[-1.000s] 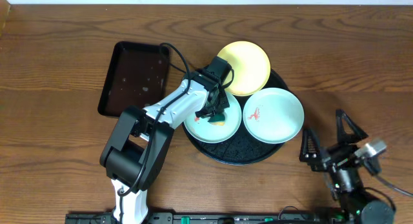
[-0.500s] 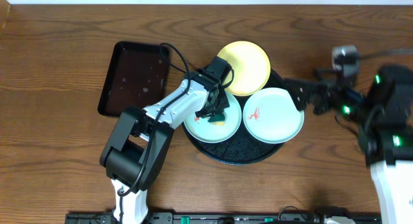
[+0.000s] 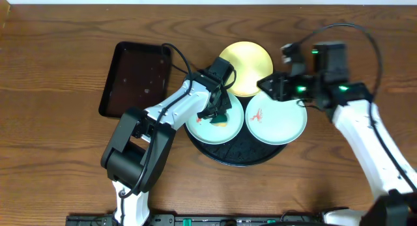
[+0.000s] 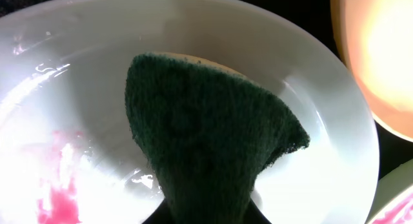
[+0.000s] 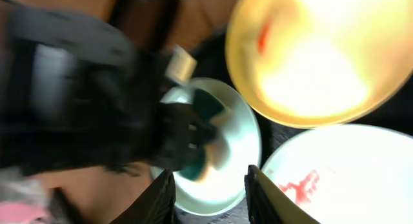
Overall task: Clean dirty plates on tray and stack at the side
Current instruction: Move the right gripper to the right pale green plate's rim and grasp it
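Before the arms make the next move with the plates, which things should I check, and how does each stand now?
1. Hold of left gripper on sponge, on left mint plate: ok.
2. Cleanness of left mint plate: not ok, pink smear shows.
3. Emptiness of right gripper, fingers apart: ok.
4. Cleanness of right mint plate: not ok, red smear.
5. Seat of yellow plate on tray: ok.
6. Gap between right gripper and plates: ok.

1. Left arm [image 3: 176, 105] lies across the tray [image 3: 244, 157] on its left side; its sponge [image 4: 206, 140] covers part of the left mint plate [image 3: 207, 131].
2. Right gripper [image 3: 268, 84] hangs over the rims of the yellow plate [image 3: 247, 63] and the right mint plate [image 3: 280, 118].
3. Open table [image 3: 260, 193] in front of the tray.
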Controlling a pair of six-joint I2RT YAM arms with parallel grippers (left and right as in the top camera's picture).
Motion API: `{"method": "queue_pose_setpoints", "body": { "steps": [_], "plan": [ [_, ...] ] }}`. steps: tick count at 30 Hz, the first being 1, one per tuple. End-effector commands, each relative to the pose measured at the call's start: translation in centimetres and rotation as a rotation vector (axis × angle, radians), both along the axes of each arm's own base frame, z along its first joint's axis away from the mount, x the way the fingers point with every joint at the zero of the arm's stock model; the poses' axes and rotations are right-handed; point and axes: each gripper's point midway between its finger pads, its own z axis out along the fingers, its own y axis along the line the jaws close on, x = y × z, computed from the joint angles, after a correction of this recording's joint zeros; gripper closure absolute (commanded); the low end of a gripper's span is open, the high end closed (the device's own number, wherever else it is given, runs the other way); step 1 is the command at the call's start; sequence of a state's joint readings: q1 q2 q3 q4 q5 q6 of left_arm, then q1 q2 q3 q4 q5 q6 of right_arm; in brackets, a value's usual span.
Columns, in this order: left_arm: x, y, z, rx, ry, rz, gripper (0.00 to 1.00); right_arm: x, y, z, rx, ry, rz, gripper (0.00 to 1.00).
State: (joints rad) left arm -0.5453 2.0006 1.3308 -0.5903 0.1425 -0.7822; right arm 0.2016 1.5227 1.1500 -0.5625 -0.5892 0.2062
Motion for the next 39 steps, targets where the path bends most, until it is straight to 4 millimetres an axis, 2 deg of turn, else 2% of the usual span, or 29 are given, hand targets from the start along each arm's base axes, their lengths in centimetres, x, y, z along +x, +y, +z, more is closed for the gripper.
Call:
{"method": "queue_pose_setpoints", "body": {
  "steps": [1, 4, 6, 8, 14, 20, 23, 28, 32, 34, 37, 39],
  "plan": [
    [0.0, 0.5, -0.2, 0.021, -0.003, 0.008, 0.86, 2.2, -0.2, -2.1, -0.166, -0.001, -0.072, 0.66],
    [0.0, 0.5, -0.2, 0.022, -0.003, 0.008, 0.86, 2.7, 0.8, -4.1, -0.198, 0.036, -0.053, 0.66],
    [0.0, 0.5, -0.2, 0.022, -0.003, 0.008, 0.86, 3.1, 1.2, -6.5, -0.238, 0.077, -0.063, 0.69],
    [0.0, 0.5, -0.2, 0.022, -0.003, 0.008, 0.86, 3.1, 1.6, -8.1, -0.248, 0.101, -0.049, 0.7],
    [0.1, 0.4, -0.2, 0.019, -0.007, 0.008, 0.86, 2.9, 3.1, -11.6, -0.276, 0.139, 0.005, 0.73],
    [0.1, 0.4, -0.2, 0.02, -0.006, 0.008, 0.86, 2.5, 5.0, -13.3, -0.296, 0.116, 0.082, 0.73],
    [0.1, 0.4, -0.2, 0.02, -0.006, 0.008, 0.86, 2.2, 5.3, -14.0, -0.306, 0.129, 0.092, 0.75],
    [0.1, 0.4, -0.2, 0.02, -0.006, 0.008, 0.86, 1.8, 5.0, -16.1, -0.359, 0.159, 0.089, 0.77],
    [0.1, 0.4, -0.2, 0.02, -0.006, 0.008, 0.86, 1.7, 4.7, -16.3, -0.373, 0.165, 0.085, 0.78],
    [0.1, 0.4, -0.2, 0.02, -0.006, 0.008, 0.86, 1.7, 4.7, -16.4, -0.373, 0.167, 0.085, 0.83],
    [0.1, 0.4, -0.2, 0.02, -0.006, 0.008, 0.86, 1.5, 4.6, -16.4, -0.377, 0.175, 0.086, 0.97],
    [0.1, 0.4, -0.2, 0.02, -0.006, 0.008, 0.85, 1.4, 4.6, -16.5, -0.378, 0.179, 0.087, 0.99]
  ]
}}
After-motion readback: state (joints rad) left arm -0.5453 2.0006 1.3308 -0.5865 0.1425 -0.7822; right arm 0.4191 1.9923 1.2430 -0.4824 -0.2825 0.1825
